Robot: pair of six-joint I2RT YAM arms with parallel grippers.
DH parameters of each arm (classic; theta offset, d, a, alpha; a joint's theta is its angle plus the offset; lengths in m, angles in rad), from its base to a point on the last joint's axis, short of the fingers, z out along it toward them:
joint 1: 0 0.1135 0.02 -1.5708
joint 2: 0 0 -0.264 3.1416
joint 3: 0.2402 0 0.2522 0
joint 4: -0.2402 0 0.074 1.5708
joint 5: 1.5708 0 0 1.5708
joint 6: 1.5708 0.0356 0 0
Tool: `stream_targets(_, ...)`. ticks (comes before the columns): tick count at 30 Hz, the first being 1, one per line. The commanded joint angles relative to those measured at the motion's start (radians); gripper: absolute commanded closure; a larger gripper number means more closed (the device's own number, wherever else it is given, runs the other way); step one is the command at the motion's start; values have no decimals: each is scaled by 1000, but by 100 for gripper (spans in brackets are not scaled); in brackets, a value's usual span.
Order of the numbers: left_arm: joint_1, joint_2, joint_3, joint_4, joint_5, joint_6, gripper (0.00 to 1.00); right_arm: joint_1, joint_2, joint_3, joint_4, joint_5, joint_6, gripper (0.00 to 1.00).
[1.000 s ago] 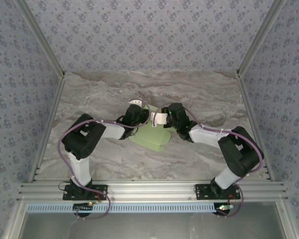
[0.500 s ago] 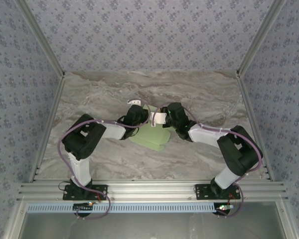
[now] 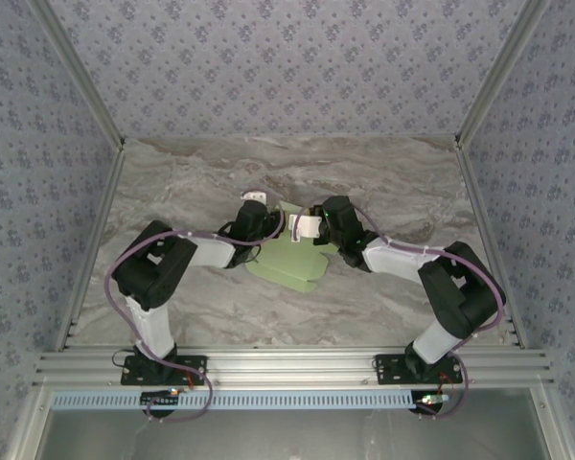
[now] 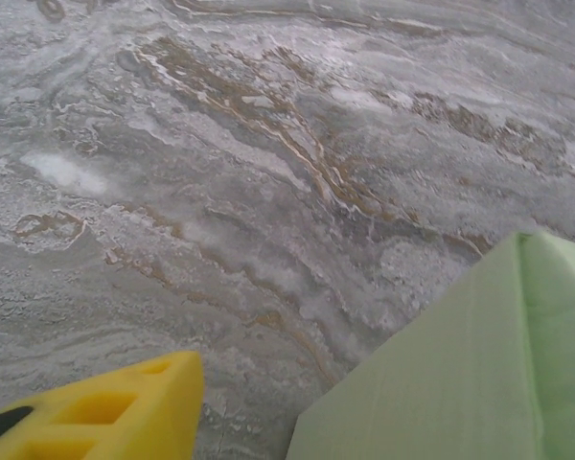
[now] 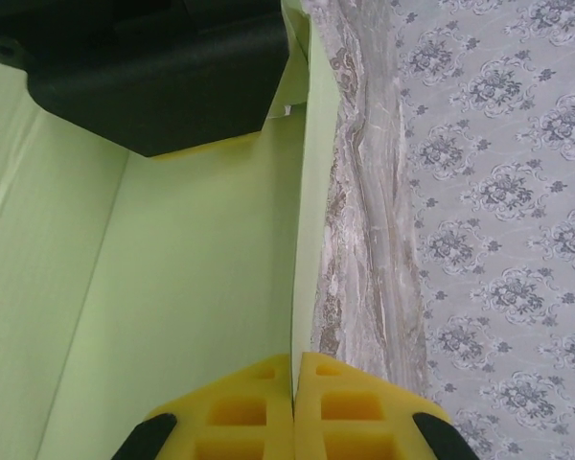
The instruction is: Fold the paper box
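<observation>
Seen from above, the two wrists cover the far side of the box [image 3: 292,261], and the fingertips are too small to make out. The left wrist view crops the box at right and bottom, and the left finger [image 4: 115,412] to a corner. In the right wrist view a black body [image 5: 153,77] hides the box's top.
</observation>
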Motion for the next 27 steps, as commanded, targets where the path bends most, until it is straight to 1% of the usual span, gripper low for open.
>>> stream_targets(1, 21, -67, -3, 49, 79, 45, 42, 3, 22, 6, -125, -31, 12, 100)
stream_targets(5, 21, -95, -32, 49, 135, 76, 37, 2, 18, 8, -128, -28, 15, 100)
stream_targets(15, 22, -145, -54, 2, 259, 149, 35, 3, 8, 19, -119, -17, 25, 100)
stream_targets(19, 23, -174, -63, -39, 310, 196, 35, 2, -1, 31, -123, -15, 26, 100)
stream_targets(22, 24, -208, -74, -91, 356, 256, 35, 1, -8, 39, -130, -16, 24, 100)
stream_targets(27, 54, -273, -98, -167, 452, 319, 32, 1, -16, 46, -139, -14, 20, 100)
